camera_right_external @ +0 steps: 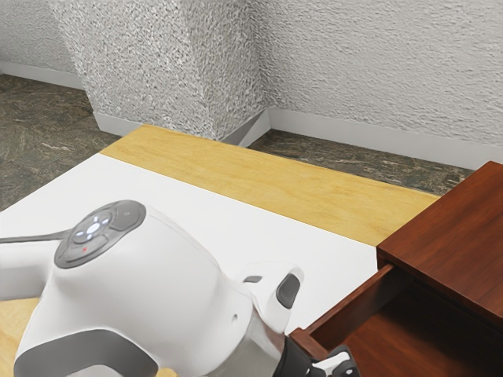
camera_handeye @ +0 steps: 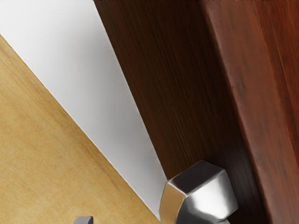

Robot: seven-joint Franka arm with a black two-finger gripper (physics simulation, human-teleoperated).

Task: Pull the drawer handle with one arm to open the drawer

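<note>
Rough white plaster wall [camera_right_external: 377, 63] at the back, with a jutting pillar [camera_right_external: 165, 63] of the same plaster, above a dark stone-patterned floor [camera_right_external: 47, 133]. In front of these, a pale wooden worktop [camera_right_external: 259, 181] with a broad white panel [camera_right_external: 204, 220] across its middle.

Large in the exterior view's lower left, the white arm [camera_right_external: 141, 306], grey button pad on top, reaching toward the exterior view's right and down to that picture's lower edge.

At the exterior view's right, a dark red-brown cabinet [camera_right_external: 464, 236]. Standing partway out of it toward the arm, the drawer [camera_right_external: 346, 302]: side wall and inner floor both exposed, front corner close against the arm's black end.

From the wrist, close up, the drawer's dark wooden front, with the white panel and the bare wood of the worktop beside it. Fixed to that front, just under the hand, the drawer handle [camera_handeye: 201, 196]: a shiny six-sided metal mount. Near it, over the bare wood, a small grey metal bit [camera_handeye: 84, 219], too cut off to name.

Jaws: down at the drawer's front, cut off by the exterior view's lower edge. Spread or pinching the handle: cannot tell.
</note>
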